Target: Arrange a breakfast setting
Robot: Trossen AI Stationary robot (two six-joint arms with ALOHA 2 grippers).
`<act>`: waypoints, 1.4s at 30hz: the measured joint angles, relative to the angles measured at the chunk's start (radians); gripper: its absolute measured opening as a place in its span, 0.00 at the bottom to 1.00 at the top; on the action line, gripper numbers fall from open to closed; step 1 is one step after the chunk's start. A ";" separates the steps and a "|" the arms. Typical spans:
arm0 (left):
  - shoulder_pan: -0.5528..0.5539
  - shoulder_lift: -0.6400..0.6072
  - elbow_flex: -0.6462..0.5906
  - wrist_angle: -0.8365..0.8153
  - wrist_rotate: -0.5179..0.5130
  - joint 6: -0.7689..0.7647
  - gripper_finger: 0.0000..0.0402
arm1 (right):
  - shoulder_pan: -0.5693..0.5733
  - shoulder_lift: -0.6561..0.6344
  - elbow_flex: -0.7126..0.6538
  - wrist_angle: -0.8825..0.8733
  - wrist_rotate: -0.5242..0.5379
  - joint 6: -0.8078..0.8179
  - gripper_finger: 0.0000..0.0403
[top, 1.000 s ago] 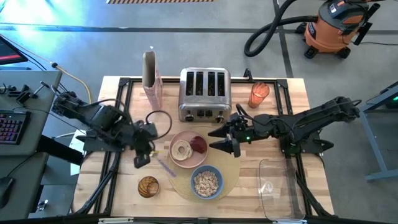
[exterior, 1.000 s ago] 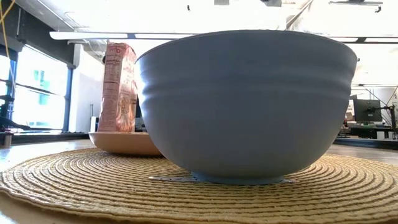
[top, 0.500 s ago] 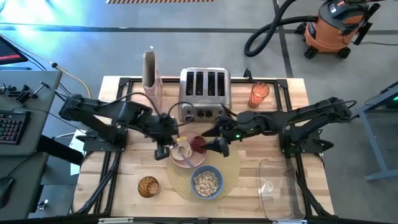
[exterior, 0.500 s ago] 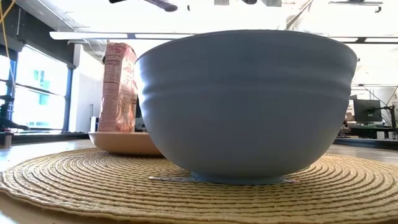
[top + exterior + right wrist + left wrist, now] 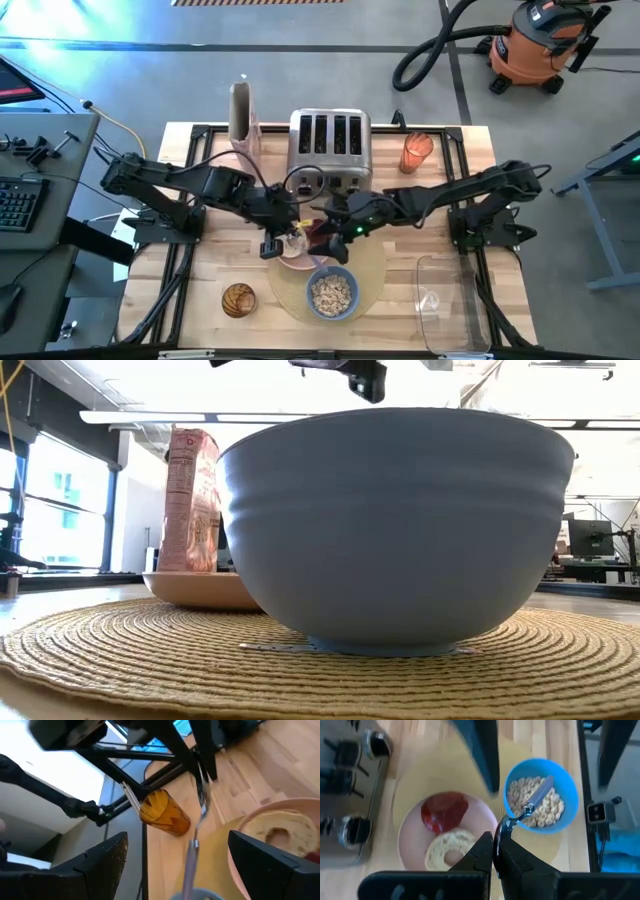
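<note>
The pink plate [image 5: 290,262] with the bagel half [image 5: 451,847] and the red fruit [image 5: 444,812] rests on the round tan placemat [image 5: 372,272]. The blue bowl [image 5: 331,293] of cereal [image 5: 536,802] stands on the mat's near part. My left gripper [image 5: 272,245] is above the plate's left side, shut on the small spoon [image 5: 537,797]. My right gripper [image 5: 338,238] is open and empty just right of the plate, its fingers [image 5: 107,862] standing wide on either side of the hanging spoon [image 5: 190,865], apart from it. My left gripper pinches the spoon by its upper end [image 5: 504,826] between its two shut fingers, which point down from above. The spoon hangs below the fingers, clear of the table, its lower end [image 5: 546,784] over the blue bowl in the left wrist view.
The steel toaster [image 5: 330,150] stands behind the plate, a cereal box [image 5: 243,122] at the far left, an orange cup [image 5: 417,150] at the far right. An amber cup [image 5: 238,299] lies near left. A clear container [image 5: 445,300] sits near right.
My left gripper has gone toward the table's right edge, from beside the mat to above the plate, carrying the spoon lifted clear of the table. My right gripper has gone toward the table's left edge, closing in on the plate and the spoon.
</note>
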 joint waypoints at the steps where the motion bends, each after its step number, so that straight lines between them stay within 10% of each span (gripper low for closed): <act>1: 0.000 0.001 0.000 0.013 -0.002 0.004 0.02 | 0.000 0.007 0.001 0.002 0.000 0.004 0.81; 14: 0.000 0.002 0.000 0.126 -0.025 0.024 0.02 | 0.000 0.025 0.000 -0.030 -0.004 -0.004 0.73; 36: 0.000 0.002 0.000 0.128 -0.025 -0.028 0.02 | 0.000 0.025 -0.001 -0.030 -0.051 0.111 0.04; 42: 0.005 0.002 0.000 0.132 -0.028 -0.038 0.03 | 0.001 0.025 -0.001 -0.028 -0.052 0.148 0.04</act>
